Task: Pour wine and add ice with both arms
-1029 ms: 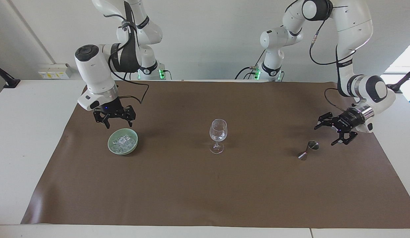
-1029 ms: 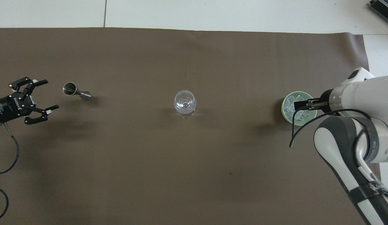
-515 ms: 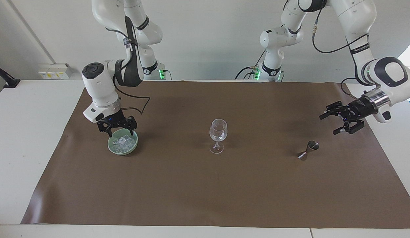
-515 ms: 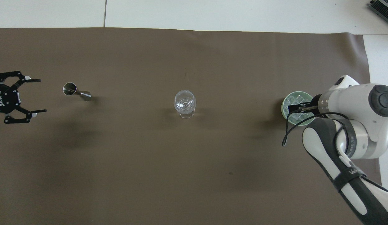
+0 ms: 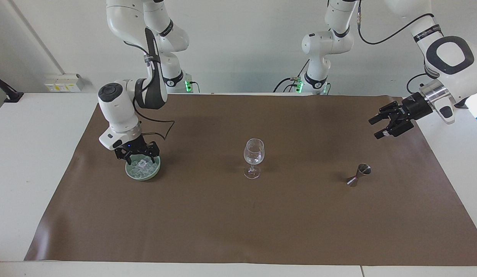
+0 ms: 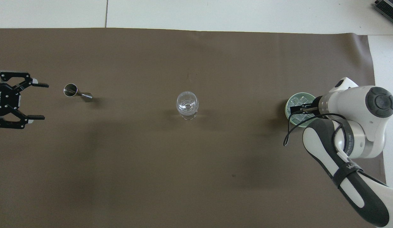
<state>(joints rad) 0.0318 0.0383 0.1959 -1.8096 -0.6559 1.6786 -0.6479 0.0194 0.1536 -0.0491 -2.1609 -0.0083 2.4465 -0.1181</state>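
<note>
A clear wine glass [image 5: 253, 157] [image 6: 187, 104] stands upright mid-mat. The ice [image 5: 143, 165] [image 6: 294, 107] is heaped in a pale green bowl [image 5: 144, 176] [image 6: 294, 96] toward the right arm's end. My right gripper [image 5: 139, 157] [image 6: 298, 109] is open, with its fingertips down inside the bowl at the ice. A steel jigger [image 5: 359, 175] [image 6: 76, 92] stands upright toward the left arm's end. My left gripper [image 5: 381, 126] [image 6: 41, 101] hangs open and empty in the air over the mat's end beside the jigger. No wine shows.
A brown mat [image 5: 238, 223] [image 6: 152, 164] covers most of the white table [image 5: 27, 161]. The right arm's elbow and black cable [image 6: 329, 142] overhang the mat beside the bowl.
My right gripper has come down from above the bowl's rim into the ice. My left gripper has risen and swung away from the jigger, toward the robots.
</note>
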